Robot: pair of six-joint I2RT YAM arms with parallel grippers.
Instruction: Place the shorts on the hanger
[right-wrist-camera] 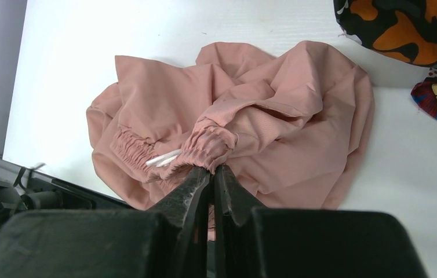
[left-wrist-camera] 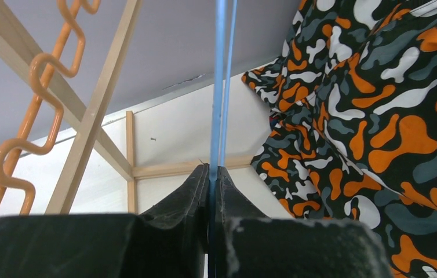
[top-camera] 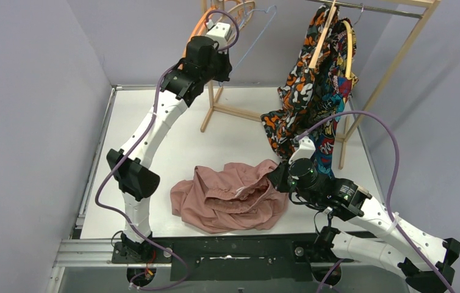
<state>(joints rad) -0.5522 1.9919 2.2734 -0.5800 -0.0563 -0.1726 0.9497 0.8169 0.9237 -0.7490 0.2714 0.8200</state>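
Observation:
The dusty-pink shorts (top-camera: pixel 230 196) lie crumpled on the white table near its front edge, waistband and white drawstring (right-wrist-camera: pixel 161 158) showing. My right gripper (right-wrist-camera: pixel 212 169) is shut on the gathered waistband of the shorts (right-wrist-camera: pixel 274 116), at the heap's right side (top-camera: pixel 276 177). The thin light-blue wire hanger (top-camera: pixel 253 33) hangs at the back on the rack. My left gripper (top-camera: pixel 220 72) is raised up to it and shut on its blue wire (left-wrist-camera: pixel 219 87), which runs straight up from between the pads (left-wrist-camera: pixel 188 191).
A multicoloured patterned garment (top-camera: pixel 313 91) hangs on a wooden hanger at the back right of the wooden rack (top-camera: pixel 392 67). An orange plastic hanger (left-wrist-camera: pixel 28 127) hangs just left of the blue one. Grey walls stand on both sides.

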